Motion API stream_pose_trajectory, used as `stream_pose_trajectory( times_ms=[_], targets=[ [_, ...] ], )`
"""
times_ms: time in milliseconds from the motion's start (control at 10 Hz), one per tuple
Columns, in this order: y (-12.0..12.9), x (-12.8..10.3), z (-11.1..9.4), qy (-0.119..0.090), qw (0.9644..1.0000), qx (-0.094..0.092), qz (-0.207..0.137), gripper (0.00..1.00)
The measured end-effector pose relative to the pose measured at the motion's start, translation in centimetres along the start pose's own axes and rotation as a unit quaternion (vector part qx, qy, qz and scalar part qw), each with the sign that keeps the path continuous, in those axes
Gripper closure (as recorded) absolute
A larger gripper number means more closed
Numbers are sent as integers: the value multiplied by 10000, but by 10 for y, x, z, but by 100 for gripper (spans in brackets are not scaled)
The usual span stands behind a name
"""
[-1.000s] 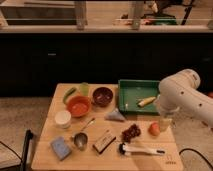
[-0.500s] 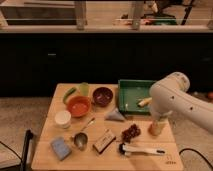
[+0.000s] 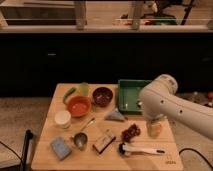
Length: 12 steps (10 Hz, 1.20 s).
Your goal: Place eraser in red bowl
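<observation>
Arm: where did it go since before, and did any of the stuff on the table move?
The arm swung in over the table, now covering part of the green tray. Its gripper hangs high in front of the tray. Nothing looks grabbed. The eraser, red bowl and the rest stayed put.

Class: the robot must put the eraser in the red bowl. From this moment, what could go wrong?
The gripper hangs over the table's right side; the brush and a dark cluster lie between it and the eraser, so reaching across may knock them. A dark bowl sits right beside the red bowl, so the drop may land wrong.
</observation>
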<state>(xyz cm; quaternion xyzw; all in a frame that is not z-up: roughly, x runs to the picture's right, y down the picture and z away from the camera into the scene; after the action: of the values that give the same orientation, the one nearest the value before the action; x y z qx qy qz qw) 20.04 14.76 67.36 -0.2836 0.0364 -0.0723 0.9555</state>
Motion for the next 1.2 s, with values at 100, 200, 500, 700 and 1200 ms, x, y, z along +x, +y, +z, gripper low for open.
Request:
stream_pose_trajectory(
  times_ms=[100, 200, 500, 700, 1200],
  targets=[
    [1, -13, -1, 2, 10000, 1, -68, 20],
    [1, -25, -2, 2, 9999, 12, -140, 20],
    [6, -41, -3, 26, 9996, -4, -293, 20],
    [10, -54, -2, -19, 9993, -13, -364, 20],
    [21, -96, 2, -140, 9986, -17, -501, 20]
  ],
)
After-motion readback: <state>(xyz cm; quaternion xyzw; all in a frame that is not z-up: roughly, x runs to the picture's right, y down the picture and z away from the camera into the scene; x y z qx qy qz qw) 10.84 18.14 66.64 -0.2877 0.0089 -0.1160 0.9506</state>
